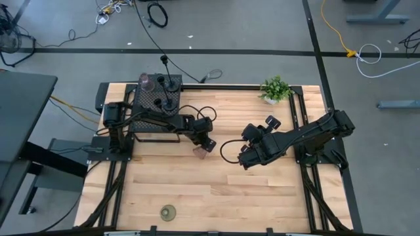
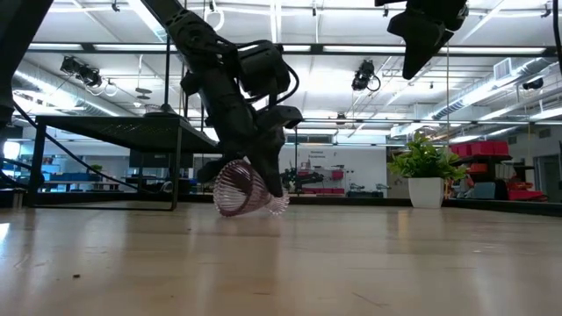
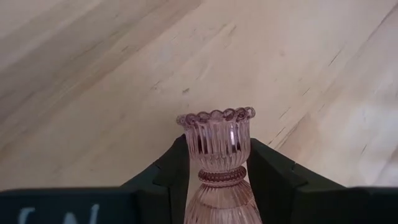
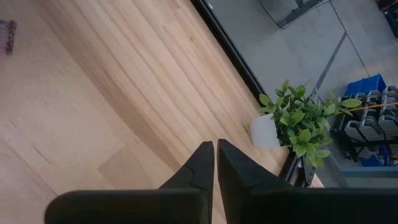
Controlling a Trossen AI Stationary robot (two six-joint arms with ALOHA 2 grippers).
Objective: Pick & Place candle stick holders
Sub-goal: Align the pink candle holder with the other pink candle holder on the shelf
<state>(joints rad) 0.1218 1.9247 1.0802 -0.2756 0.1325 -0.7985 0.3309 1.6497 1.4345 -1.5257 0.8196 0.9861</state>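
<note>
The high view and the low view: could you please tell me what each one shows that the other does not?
Only the high view shows the top of the black mesh box, and the squat olive-gold holder near the table's front edge. Only the low view shows that the pink glass goblet is tilted, low against the table top, and the room behind. Both show the left gripper at the goblet, the right gripper raised, and the potted plant.

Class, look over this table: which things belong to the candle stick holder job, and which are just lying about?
Belong to the job:
- pink glass goblet between the left gripper fingers
- second pink goblet and black stems on the mesh box
- olive-gold holder

Lying about:
- potted plant
- idle right gripper, shut
</note>
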